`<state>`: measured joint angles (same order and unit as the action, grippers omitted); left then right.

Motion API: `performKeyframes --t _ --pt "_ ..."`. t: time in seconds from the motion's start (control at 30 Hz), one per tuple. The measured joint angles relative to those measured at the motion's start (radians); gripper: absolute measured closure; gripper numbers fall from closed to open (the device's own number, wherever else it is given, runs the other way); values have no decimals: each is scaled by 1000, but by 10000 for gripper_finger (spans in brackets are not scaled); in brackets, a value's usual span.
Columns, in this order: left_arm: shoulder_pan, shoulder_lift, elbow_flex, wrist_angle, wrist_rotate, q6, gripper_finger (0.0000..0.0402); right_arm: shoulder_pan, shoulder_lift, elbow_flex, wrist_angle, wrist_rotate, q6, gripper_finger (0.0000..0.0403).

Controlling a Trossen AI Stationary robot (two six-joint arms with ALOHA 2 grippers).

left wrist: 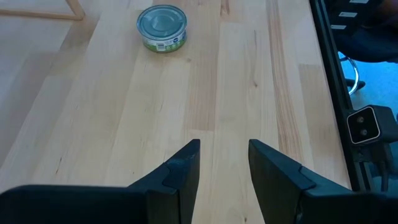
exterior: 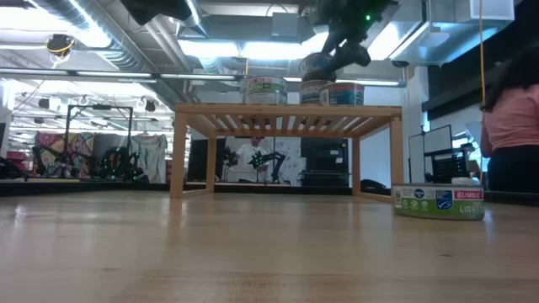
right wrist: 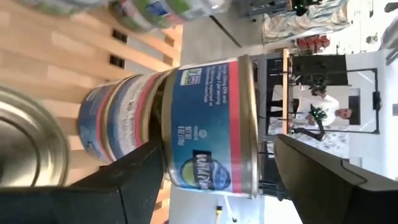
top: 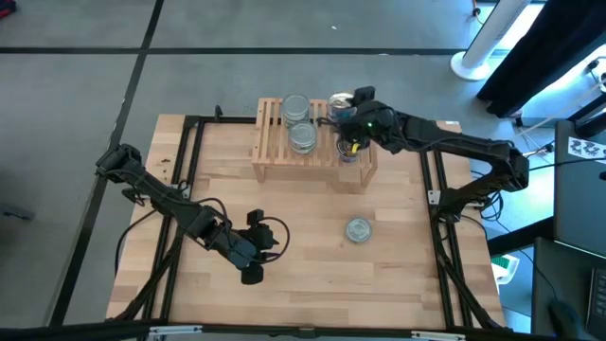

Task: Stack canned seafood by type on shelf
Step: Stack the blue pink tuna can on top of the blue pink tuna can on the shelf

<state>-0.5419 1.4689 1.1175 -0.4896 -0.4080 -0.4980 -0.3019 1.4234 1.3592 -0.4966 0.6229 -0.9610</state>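
Note:
The light-wood shelf [top: 280,154] stands at the table's far middle. Two short stacks of silver-topped tins [top: 295,107] [top: 303,139] rest on its slats. At its right end a blue-and-red tin with a gold top [top: 341,101] [right wrist: 211,124] sits stacked on a like tin [right wrist: 118,124], with another tin [exterior: 344,93] beside them. My right gripper [top: 358,99] [right wrist: 219,143] is open around the top tin. One silver-topped tin with a green label [top: 358,229] [left wrist: 161,28] lies alone on the table. My left gripper [top: 260,248] [left wrist: 224,168] hangs open over the near left, with nothing between its fingers. My right gripper stands with one finger [right wrist: 140,177] in front of the seam between the two stacked tins; whether it touches them I cannot tell. The other finger [right wrist: 323,171] is clear of the top tin's gold rim [right wrist: 249,124]. The top tin rests on the lower one.
Black frame rails [top: 189,170] run along both sides of the table. Bare wood lies between the shelf and the lone tin. A person in a pink top [exterior: 514,109] stands beyond the table's right side.

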Motion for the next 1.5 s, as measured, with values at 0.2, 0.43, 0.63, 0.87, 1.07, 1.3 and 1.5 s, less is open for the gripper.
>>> performKeyframes --t 0.2,0.43,0.63,0.87,1.07,1.3,1.5 --pt "0 0 0 0 0 0 270 0 -3 22 -42 -26 40 107" --pt "0 0 0 0 0 0 270 0 0 22 -78 -33 40 107" --pt "0 0 0 0 0 0 270 -3 0 22 -77 -71 41 107" --pt "0 0 0 0 0 0 270 -42 0 22 -77 -112 67 107" --pt "0 0 0 0 0 0 270 -78 0 22 -70 -159 76 107" --pt "0 0 0 0 0 0 270 -85 0 22 -70 -181 96 107" --pt "0 0 0 0 0 0 270 -85 0 22 -71 -198 119 107"
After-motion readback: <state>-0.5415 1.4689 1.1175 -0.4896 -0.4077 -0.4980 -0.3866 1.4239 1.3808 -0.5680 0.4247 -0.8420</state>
